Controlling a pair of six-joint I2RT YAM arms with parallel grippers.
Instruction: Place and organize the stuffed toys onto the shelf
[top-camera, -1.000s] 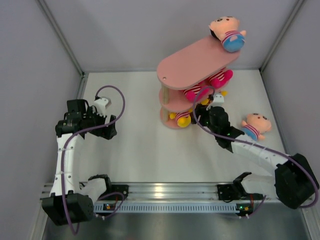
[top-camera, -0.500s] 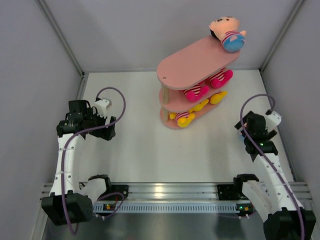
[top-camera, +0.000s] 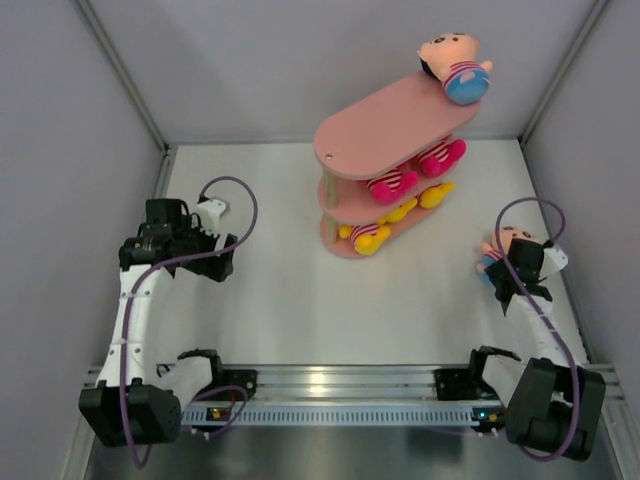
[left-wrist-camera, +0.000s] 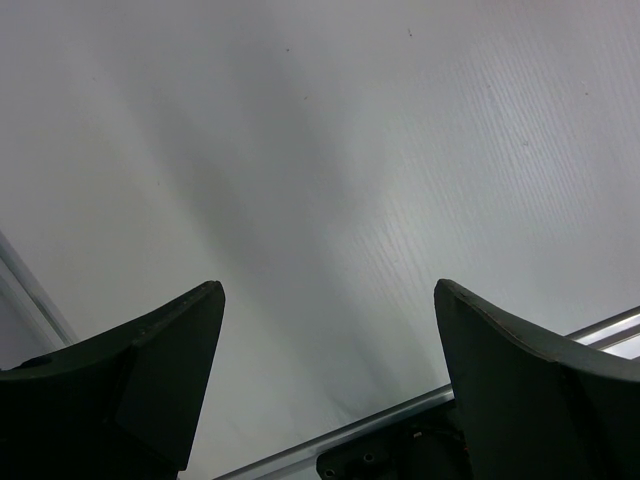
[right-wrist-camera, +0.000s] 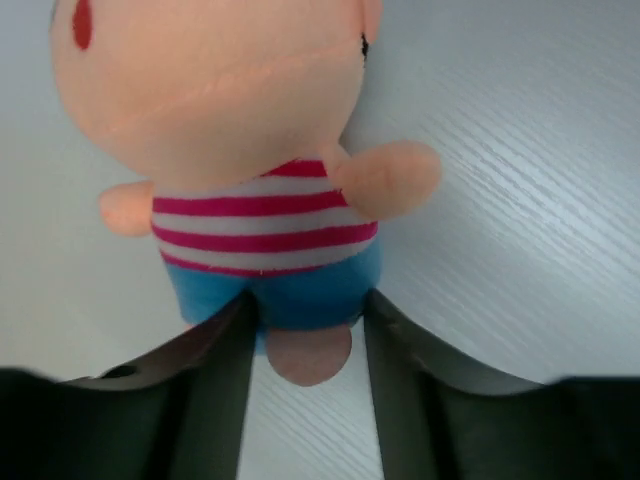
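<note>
The pink three-tier shelf (top-camera: 380, 130) stands at the far middle of the table. A peach-headed toy (top-camera: 455, 65) lies on its top board. Hot pink toys (top-camera: 392, 184) lie on the middle board and yellow toys (top-camera: 368, 238) on the bottom one. Another peach-headed toy (top-camera: 503, 243) in a striped shirt lies on the table at the right. My right gripper (top-camera: 512, 264) is down on it. In the right wrist view the gripper (right-wrist-camera: 307, 312) pinches the toy (right-wrist-camera: 260, 220) at its blue bottom, one foot between the fingers. My left gripper (top-camera: 222, 255) is open and empty over bare table, also in the left wrist view (left-wrist-camera: 325, 300).
Grey walls close in the table on the left, right and far sides. A metal rail (top-camera: 330, 385) with the arm bases runs along the near edge, and its edge shows in the left wrist view (left-wrist-camera: 400, 410).
My right arm has drawn back from the shelf to the right side and come down onto the peach-headed toy on the table. The left arm has shifted slightly.
</note>
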